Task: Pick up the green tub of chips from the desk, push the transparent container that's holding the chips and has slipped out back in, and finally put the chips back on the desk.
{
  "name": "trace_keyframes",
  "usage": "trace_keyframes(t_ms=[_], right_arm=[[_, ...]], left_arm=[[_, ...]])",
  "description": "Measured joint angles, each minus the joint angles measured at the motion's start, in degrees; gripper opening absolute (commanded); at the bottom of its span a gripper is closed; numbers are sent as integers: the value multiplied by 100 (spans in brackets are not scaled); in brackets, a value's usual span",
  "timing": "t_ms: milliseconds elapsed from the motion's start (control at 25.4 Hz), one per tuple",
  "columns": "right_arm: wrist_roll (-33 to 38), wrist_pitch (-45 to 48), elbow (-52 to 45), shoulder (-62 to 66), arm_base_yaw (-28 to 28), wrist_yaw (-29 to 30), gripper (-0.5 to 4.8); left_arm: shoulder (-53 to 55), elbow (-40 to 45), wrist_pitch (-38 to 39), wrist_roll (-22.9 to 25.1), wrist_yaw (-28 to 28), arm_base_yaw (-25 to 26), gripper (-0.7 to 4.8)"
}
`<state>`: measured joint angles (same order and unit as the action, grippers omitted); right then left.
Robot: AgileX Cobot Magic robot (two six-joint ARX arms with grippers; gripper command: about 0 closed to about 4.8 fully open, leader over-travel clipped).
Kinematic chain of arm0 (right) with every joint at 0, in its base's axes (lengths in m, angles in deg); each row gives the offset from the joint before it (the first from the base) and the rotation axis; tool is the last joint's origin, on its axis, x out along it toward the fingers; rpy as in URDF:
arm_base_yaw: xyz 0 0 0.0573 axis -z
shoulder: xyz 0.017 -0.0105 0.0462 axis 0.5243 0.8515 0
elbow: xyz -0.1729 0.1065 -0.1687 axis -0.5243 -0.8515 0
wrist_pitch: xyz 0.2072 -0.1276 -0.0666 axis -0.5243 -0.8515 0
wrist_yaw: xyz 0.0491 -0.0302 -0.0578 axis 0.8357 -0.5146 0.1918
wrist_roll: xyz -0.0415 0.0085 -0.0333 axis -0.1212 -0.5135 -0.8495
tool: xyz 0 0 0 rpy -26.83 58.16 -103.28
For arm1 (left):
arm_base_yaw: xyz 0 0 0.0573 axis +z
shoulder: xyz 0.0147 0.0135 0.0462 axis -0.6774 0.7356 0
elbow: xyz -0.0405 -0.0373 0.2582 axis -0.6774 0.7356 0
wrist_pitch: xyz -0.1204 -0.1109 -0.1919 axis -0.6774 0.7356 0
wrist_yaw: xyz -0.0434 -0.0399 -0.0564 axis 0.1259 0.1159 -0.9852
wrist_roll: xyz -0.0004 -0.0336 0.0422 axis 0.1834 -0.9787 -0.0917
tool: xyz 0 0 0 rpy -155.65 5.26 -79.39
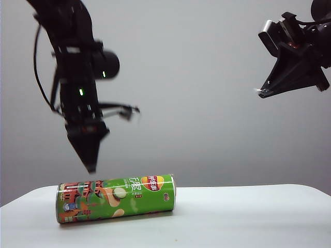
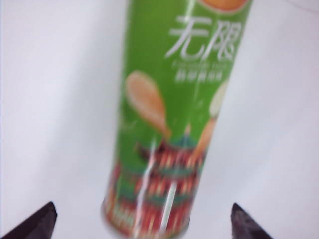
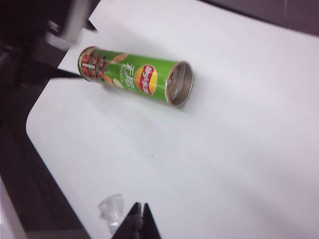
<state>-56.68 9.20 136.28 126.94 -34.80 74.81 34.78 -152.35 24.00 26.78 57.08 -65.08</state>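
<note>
The long bright-green cylindrical chip can (image 1: pixel 116 198) is seen lying on its side on the white surface (image 1: pixel 248 217), lower left of the frame. Just above it the left end effector (image 1: pixel 91 168) is held with fingers apart. At upper right, the right end effector (image 1: pixel 260 92) is pressed together, a small piece of clear plastic at its fingertips.

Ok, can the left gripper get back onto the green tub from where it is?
Probably yes. The left gripper hangs open just above the green tub of chips, which lies alone on the desk. The shut right gripper is high and away.
</note>
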Motion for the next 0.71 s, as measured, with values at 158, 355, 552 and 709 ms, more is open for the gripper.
trace_keyframes(t_ms=[158, 355, 552, 709], right_arm=[[240, -258, 0, 0, 0, 2, -9], [282, -525, -11, -413, 0, 516, -9], [409, -706, -7, -1528, -2, 603, -9], [595, -713, -9, -2374, -2, 433, -9]], left_arm=[[-721, 0, 426, -96, 275, -2, 479], [-2142, 0, 848, -826, 363, 28, 479], [-3661, 304, 597, -1051, 247, 33, 479], [-4651, 1130, 348, -1128, 299, 31, 479]])
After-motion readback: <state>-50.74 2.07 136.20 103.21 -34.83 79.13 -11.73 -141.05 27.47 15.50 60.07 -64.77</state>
